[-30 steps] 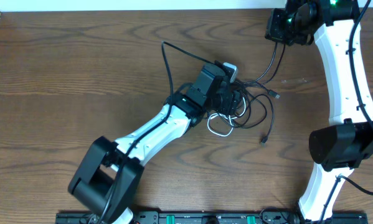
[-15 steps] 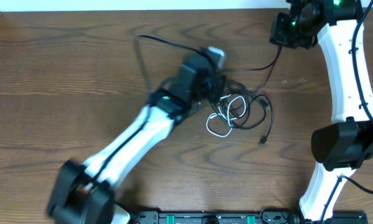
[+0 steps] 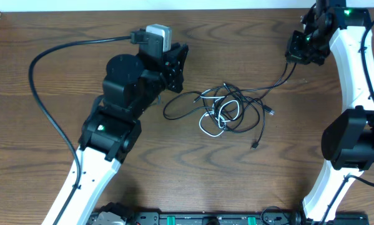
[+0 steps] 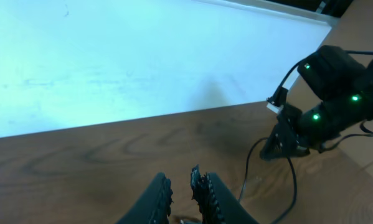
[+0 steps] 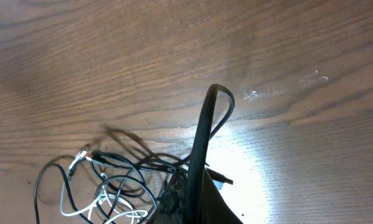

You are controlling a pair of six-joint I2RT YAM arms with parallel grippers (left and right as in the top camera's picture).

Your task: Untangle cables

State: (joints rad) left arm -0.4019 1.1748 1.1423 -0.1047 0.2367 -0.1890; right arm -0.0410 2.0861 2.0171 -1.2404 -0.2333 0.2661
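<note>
The cables (image 3: 227,112) lie mid-table as a loose tangle of thin black and white cords, also seen at lower left in the right wrist view (image 5: 105,186). One black cord (image 3: 280,80) runs from the tangle up to my right gripper (image 3: 297,55), which is shut on it. In the right wrist view that cord (image 5: 202,137) rises from between the jaws of the right gripper (image 5: 192,186). My left gripper (image 3: 179,59) is raised left of the tangle. Its fingers (image 4: 202,186) stand almost together, with only a slit between the tips of the left gripper (image 4: 181,177). Whether a cord is pinched lower down is hidden.
A black loop (image 3: 168,107) of the tangle reaches left, toward the left arm. The left arm's own thick black cable (image 3: 43,100) arcs over the table's left side. A pale wall (image 4: 111,56) stands behind the table's far edge.
My left gripper has closed, lifted out of the tangle and swung up and left. The tangle has spread, with a black loop drawn leftward. My right gripper has shifted right with its cord.
</note>
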